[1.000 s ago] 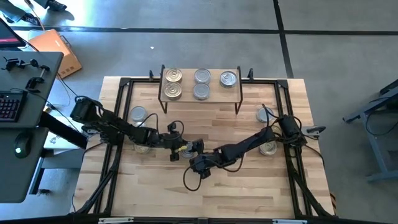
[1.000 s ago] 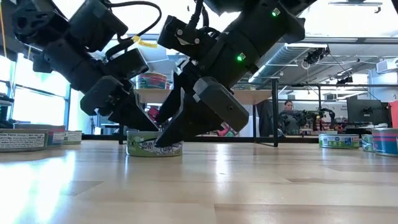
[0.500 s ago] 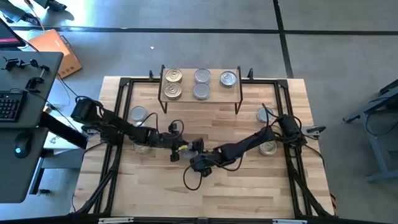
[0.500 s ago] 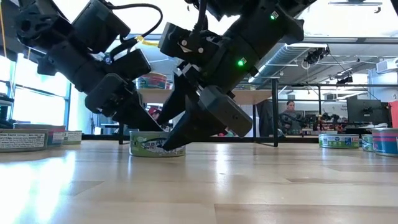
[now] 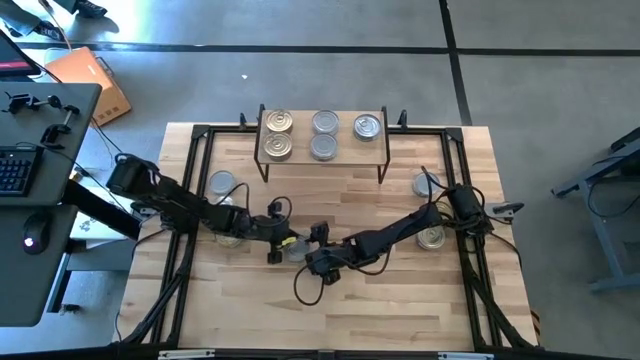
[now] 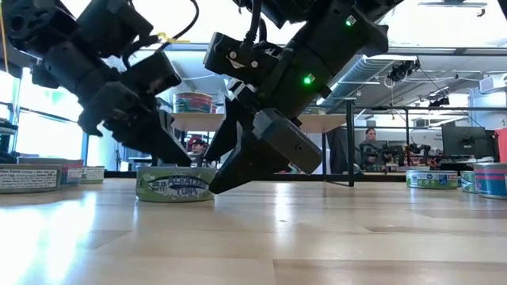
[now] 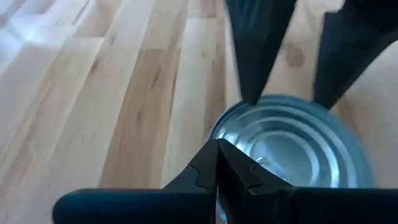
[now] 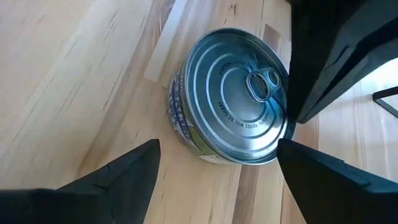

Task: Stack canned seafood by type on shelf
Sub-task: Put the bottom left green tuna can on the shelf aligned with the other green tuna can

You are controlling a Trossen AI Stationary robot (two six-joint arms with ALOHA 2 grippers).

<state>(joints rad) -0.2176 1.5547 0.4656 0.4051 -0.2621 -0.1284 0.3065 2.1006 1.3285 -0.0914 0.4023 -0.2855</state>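
High view: five tins on the shelf (image 5: 322, 138); left gripper (image 5: 276, 243) and right gripper (image 5: 313, 252) meet at table centre. Low view: green-labelled tin (image 6: 175, 183) flat on the table (image 6: 317, 237) between them. Left wrist view: fingers pinched together, empty, at the tin's rim. Right wrist view: fingers (image 8: 118, 177) spread wide, straddling the tin, not gripping.

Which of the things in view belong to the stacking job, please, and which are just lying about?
Job: shelf, five tins on it, tin between the grippers, other tins on the table.
Lying about: keyboard, orange box.
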